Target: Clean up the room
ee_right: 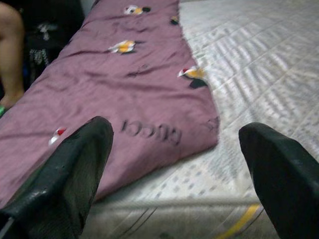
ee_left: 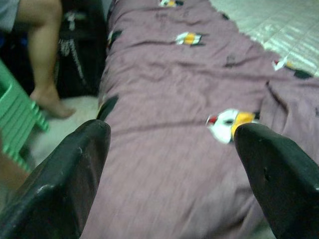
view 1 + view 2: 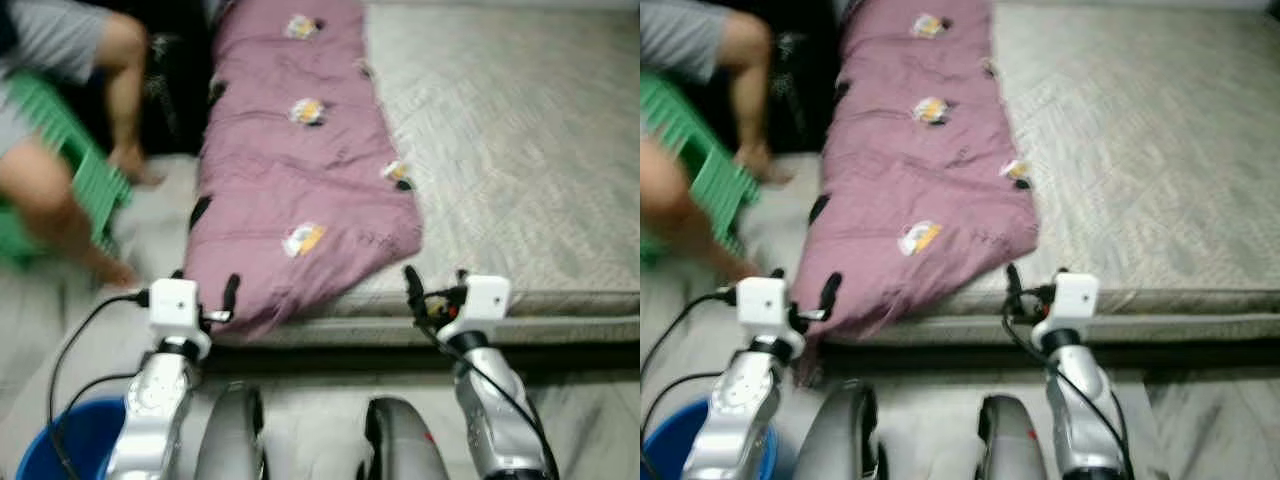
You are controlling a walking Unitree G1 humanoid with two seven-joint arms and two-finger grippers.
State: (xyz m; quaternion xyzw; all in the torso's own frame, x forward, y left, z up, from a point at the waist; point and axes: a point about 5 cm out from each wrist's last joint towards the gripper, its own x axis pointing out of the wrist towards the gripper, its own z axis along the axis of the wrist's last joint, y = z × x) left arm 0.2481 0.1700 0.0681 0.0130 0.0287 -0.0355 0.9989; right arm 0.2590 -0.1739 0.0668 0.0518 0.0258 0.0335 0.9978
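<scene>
Both arms are reaching fwd toward the near edge of a bed w/ a pale grey quilted mattress (image 3: 520, 150). The task's thing here, by my reading, is the mauve-purple quilted blanket w/ small yellow-and-white cartoon patches (image 3: 290, 170): it is lying lengthwise along the bed, straight ahead of the left tool (image 3: 205, 292), and its crumpled lower end is drooping over the mattress edge just beside that tool's fingers. In the left wrist view the left tool's two black fingers (image 2: 65, 184) are standing well spread, framing the fabric but not touching it as far as can be told.

The right tool (image 3: 432, 288) is hovering at the mattress edge, beside the blanket's near corner; in the right wrist view its fingers (image 1: 65, 179) are likewise spread wide, w/ nothing pinched between them.

Step in hand (judged): approach, pre-grasp, both tools lining up on the blanket's lower hem. Next move calls for each tool advancing onto a hem corner, closing on a fold of cloth, then lifting evenly so the blanket can be straightened or folded.

Off to the left tool's outer side: a person's bare legs (image 3: 60, 200), a green slatted plastic stool (image 3: 85, 165); below that arm, a blue round plastic bucket (image 3: 75, 440) on the floor. Views are slightly blurred.
</scene>
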